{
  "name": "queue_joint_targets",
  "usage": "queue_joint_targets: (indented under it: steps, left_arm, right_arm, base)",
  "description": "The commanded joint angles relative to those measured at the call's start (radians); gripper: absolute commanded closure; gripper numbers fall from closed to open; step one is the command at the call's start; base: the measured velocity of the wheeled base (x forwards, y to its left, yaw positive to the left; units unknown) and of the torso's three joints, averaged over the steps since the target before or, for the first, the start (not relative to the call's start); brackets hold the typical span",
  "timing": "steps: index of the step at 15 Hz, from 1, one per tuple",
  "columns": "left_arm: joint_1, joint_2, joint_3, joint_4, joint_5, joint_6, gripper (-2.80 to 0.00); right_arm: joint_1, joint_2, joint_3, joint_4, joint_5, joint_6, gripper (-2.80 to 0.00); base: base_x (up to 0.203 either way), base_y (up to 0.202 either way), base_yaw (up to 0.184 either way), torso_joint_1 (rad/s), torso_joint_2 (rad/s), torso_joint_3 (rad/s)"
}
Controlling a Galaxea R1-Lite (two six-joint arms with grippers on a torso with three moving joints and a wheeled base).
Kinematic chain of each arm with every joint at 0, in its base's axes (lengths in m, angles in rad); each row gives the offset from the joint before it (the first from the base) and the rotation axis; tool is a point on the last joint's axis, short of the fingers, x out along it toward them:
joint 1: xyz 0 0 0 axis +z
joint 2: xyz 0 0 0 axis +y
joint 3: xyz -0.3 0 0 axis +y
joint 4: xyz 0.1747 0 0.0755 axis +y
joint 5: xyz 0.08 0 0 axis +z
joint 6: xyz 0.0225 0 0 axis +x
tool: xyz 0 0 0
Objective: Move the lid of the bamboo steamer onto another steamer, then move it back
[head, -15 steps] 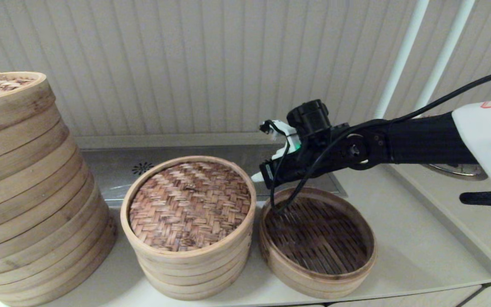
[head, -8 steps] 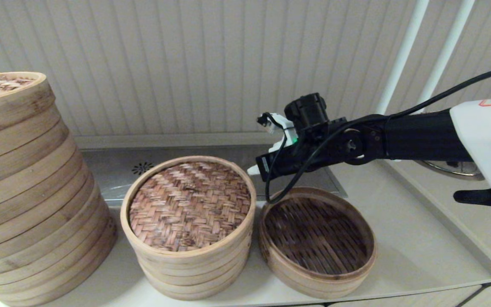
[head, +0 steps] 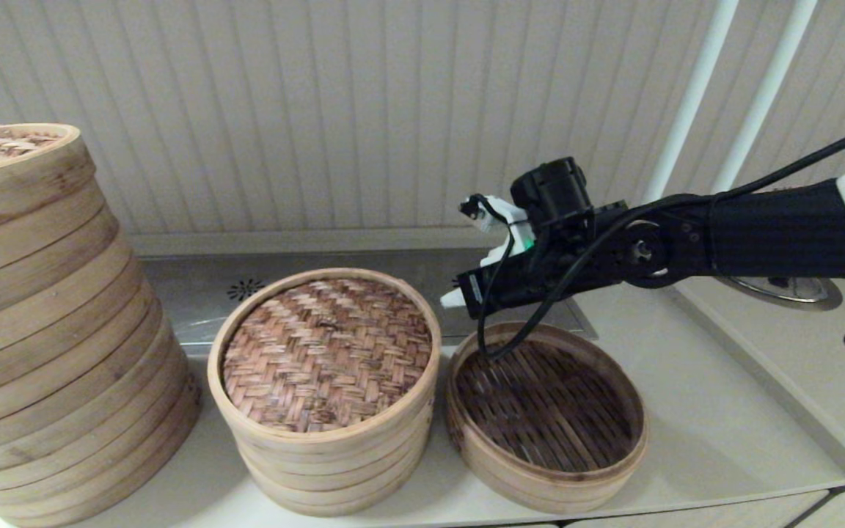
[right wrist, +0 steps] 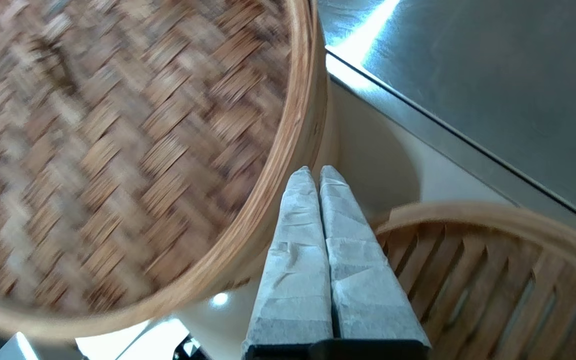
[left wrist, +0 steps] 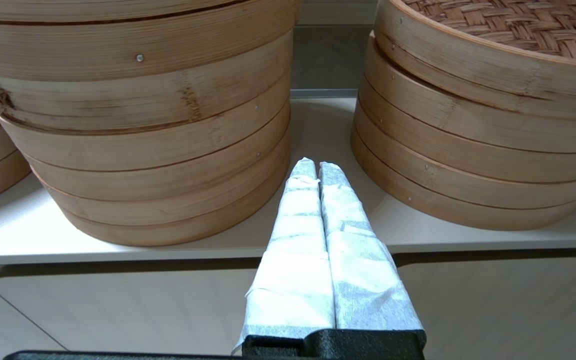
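Lid (head: 327, 352) sat left of right gripper (head: 452, 298) | jaws pressed closed, empty | left gripper (left wrist: 318, 172) closed, parked low, farther off

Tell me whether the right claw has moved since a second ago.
Yes. The right claw has shifted slightly toward the robot's right, away from the bamboo steamer lid.

Kitchen: steel sink (head: 364, 275), stacked bamboo steamers (head: 41, 330).
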Motion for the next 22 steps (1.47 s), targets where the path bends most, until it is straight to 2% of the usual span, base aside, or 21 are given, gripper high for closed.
queue_joint_targets:
  steps: [1, 4, 11, 16, 22]
  left_arm:
    - [0.0, 0.002, 0.0, 0.001, 0.001, 0.0, 0.0]
    - [0.0, 0.002, 0.0, 0.001, 0.001, 0.0, 0.0]
    - [0.0, 0.002, 0.0, 0.001, 0.001, 0.0, 0.0]
    - [0.0, 0.002, 0.0, 0.0, 0.001, 0.0, 0.0]
    - [0.0, 0.002, 0.0, 0.001, 0.001, 0.0, 0.0]
  right_arm:
    - [-0.009, -0.053, 0.047, 0.001, 0.003, -0.001, 0.0]
    - [-0.004, -0.077, 0.143, -0.001, 0.002, -0.009, 0.0]
    - [0.024, -0.088, 0.243, -0.002, 0.006, -0.018, 0.0]
    - [0.049, -0.072, 0.204, -0.002, 0.006, -0.017, 0.0]
    - [0.055, 0.016, 0.083, 0.0, 0.007, -0.016, 0.0]
  base:
    - [0.0, 0.0, 0.0, 0.0, 0.0, 0.0]
    - [0.0, 0.0, 0.0, 0.0, 0.0, 0.0]
    - [0.0, 0.0, 0.0, 0.0, 0.0, 0.0]
    - [0.0, 0.0, 0.0, 0.0, 0.0, 0.0]
    - [0.0, 0.0, 0.0, 0.0, 0.0, 0.0]
